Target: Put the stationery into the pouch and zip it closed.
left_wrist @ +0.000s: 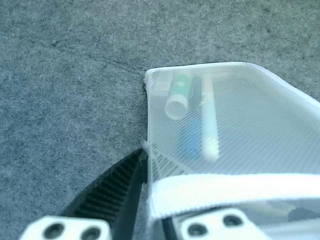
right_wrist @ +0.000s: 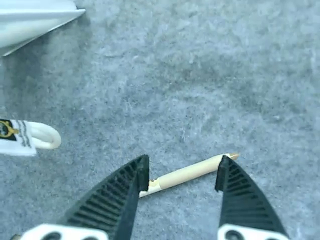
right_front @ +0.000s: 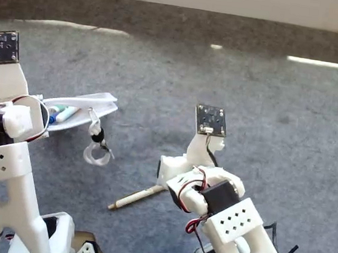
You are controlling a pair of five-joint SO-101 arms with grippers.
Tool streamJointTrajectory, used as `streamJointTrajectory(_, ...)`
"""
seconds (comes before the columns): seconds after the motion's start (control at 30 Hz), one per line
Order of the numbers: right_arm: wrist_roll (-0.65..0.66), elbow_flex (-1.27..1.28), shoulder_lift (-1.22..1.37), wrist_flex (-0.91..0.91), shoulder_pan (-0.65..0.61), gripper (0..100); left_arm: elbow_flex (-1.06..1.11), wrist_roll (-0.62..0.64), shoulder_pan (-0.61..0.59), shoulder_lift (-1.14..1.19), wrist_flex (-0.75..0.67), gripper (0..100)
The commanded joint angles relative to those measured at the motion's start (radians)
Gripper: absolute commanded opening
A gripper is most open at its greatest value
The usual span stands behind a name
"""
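Grey carpet (right_wrist: 200, 75): pencil (right_wrist: 192, 172) lies between right jaws, spread wide; left jaws clamp pouch (left_wrist: 250, 130) edge.

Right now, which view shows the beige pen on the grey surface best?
The right wrist view: the pen lies nearly whole between the fingers of the open right hand. The high view shows it from farther off, one end hidden behind the arm. The left wrist view looks at the pouch.

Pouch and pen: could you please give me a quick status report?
Left tool clamped on pouch edge, markers inside. Right tool open, astride beige pen on carpet, not gripping. White ring loop lies between pen and pouch.
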Motion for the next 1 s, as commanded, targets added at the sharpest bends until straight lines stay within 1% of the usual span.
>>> streamJointTrajectory(0.0,-0.011,-0.012,0.054,-0.004,0.008,20.6,0.005,0.003,-0.013,0.01,-0.012,1)
streamJointTrajectory(0.07,-0.026,-0.018,0.127,-0.004,0.008,20.6,0.005,0.003,-0.013,0.01,-0.012,1)
streamJointTrajectory(0.17,-0.087,-0.021,0.232,-0.012,0.008,20.6,0.005,0.003,-0.013,0.01,-0.012,1)
streamJointTrajectory(0.4,-0.098,-0.012,0.369,-0.156,0.008,20.6,0.015,0.003,-0.01,0.01,-0.02,1)
streamJointTrajectory(0.53,-0.158,-0.015,0.437,-0.196,0.007,20.6,0.015,0.003,-0.01,0.01,-0.02,1)
streamJointTrajectory(0.9,-0.164,-0.077,0.644,-0.196,0.007,20.4,0.015,0.003,-0.013,0.01,-0.017,1)
streamJointTrajectory(0.97,-0.161,-0.079,0.677,-0.196,0.004,16.5,0.015,0.003,-0.013,0.01,-0.017,1)
